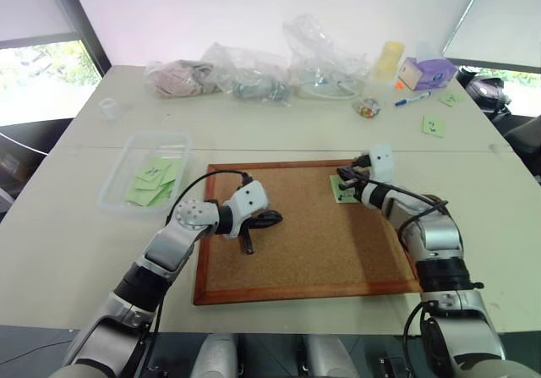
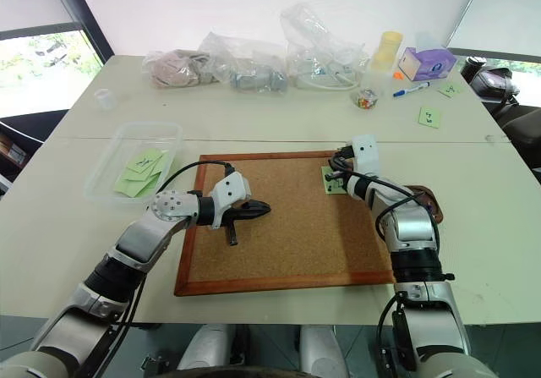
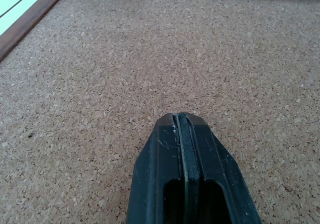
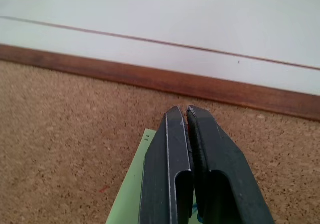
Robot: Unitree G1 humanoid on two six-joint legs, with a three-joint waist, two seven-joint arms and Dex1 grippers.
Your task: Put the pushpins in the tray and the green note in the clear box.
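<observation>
While the left gripper (image 1: 272, 219) hangs closed and empty over bare mid-frame cork board (image 1: 304, 251), the right gripper (image 1: 342, 175), closed, sits on the light-green paper note (image 1: 339, 189) near the board's upper-right edge; I cannot tell if it grips anything.

No text can be read; the green note (image 1: 342, 187) and loose notes (image 1: 434, 126) bear only illegible dark scribbles.

One cork board (image 1: 313, 234), two claws (image 1: 272, 219) (image 1: 342, 175)
</observation>
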